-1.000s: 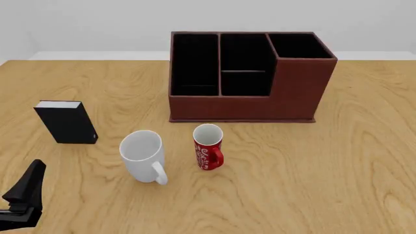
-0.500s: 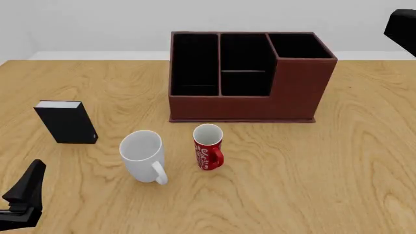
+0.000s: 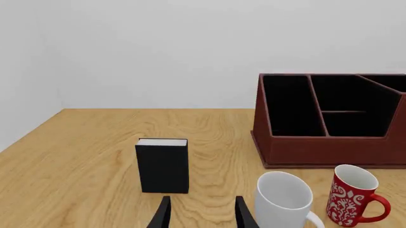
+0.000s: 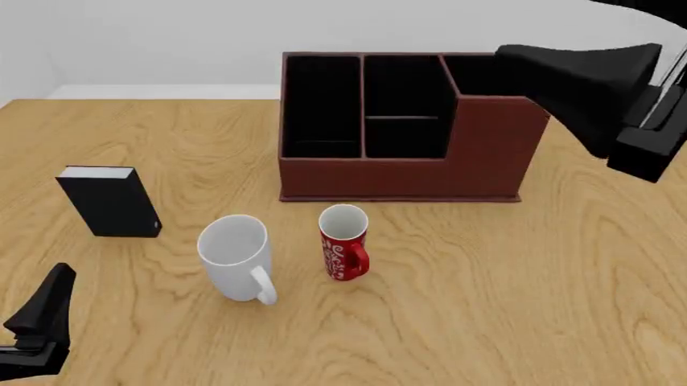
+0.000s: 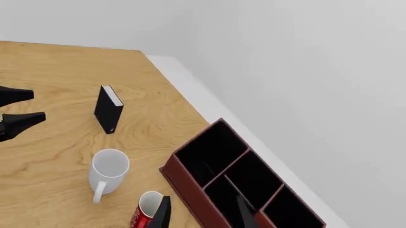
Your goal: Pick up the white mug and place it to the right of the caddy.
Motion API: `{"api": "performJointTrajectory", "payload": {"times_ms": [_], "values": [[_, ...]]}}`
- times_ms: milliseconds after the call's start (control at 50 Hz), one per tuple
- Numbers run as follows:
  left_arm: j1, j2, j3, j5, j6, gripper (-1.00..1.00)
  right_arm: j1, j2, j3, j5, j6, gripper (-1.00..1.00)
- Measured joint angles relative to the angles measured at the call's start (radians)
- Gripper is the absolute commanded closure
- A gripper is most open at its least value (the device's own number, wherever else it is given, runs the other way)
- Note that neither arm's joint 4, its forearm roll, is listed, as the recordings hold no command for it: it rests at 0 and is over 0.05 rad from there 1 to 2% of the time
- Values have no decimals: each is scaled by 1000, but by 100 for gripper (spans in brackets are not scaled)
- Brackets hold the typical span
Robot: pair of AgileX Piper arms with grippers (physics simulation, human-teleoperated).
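White mug [image 4: 236,256] is standing upright near-left of the caddy [image 4: 413,129], just left of the red mug [image 4: 343,241], handle pointing near-right. Left gripper [image 3: 200,216] is sitting at the near-left edge w/ jaws parted and empty, mug just to its right. Right gripper [image 5: 201,213] is hanging high over the caddy's far-right, jaws apart, nothing held. Left arm looks nearer. Right wrist view is showing the black box [image 5: 108,109] from above; front view is showing both grippers' fingertips.
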Motion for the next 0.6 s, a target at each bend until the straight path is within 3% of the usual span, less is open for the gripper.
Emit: {"api": "performJointTrajectory", "payload": {"times_ms": [600], "values": [[0, 0, 0, 0, 0, -100, 175, 211, -8, -84, -28, -100]]}}
